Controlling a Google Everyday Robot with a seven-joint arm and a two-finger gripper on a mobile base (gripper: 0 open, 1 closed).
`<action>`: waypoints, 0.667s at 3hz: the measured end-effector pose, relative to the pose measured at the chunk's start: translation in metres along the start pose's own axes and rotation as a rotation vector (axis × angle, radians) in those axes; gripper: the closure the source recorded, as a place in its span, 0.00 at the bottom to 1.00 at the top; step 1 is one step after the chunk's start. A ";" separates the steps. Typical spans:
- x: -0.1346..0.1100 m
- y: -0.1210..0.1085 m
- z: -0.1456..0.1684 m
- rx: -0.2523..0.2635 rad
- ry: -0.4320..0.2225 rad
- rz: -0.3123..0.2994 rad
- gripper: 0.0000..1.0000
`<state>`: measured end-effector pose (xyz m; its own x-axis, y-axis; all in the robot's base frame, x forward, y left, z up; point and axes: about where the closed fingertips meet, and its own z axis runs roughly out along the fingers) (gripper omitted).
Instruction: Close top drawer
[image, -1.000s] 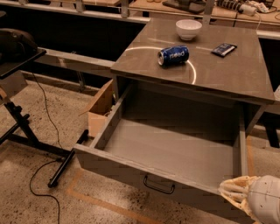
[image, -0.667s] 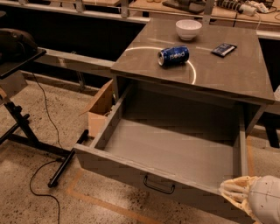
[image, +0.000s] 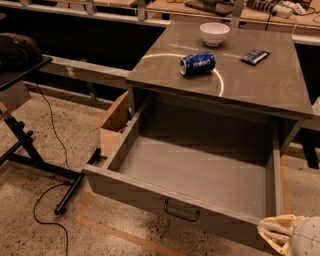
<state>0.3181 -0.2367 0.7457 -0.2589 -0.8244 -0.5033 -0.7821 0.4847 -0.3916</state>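
Currently the top drawer (image: 140, 190) is pulled fully out, front panel running left-right. The gripper (image: 278, 234) sits low at its right front corner, right of the handle (image: 181, 212); it is closed. The push likely goes straight back under the table (image: 260, 85).

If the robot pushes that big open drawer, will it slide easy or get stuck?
The top drawer looks empty, so it is probably light and should slide in easily. Its sides look stiff, so it likely moves as one piece. The gripper sits by its front right corner; pushing there might skew it.
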 end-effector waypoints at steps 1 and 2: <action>0.009 0.017 -0.001 0.017 0.028 0.033 1.00; 0.011 0.030 0.011 0.018 0.017 0.040 1.00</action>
<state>0.2982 -0.2276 0.7199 -0.2997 -0.8088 -0.5059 -0.7606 0.5227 -0.3851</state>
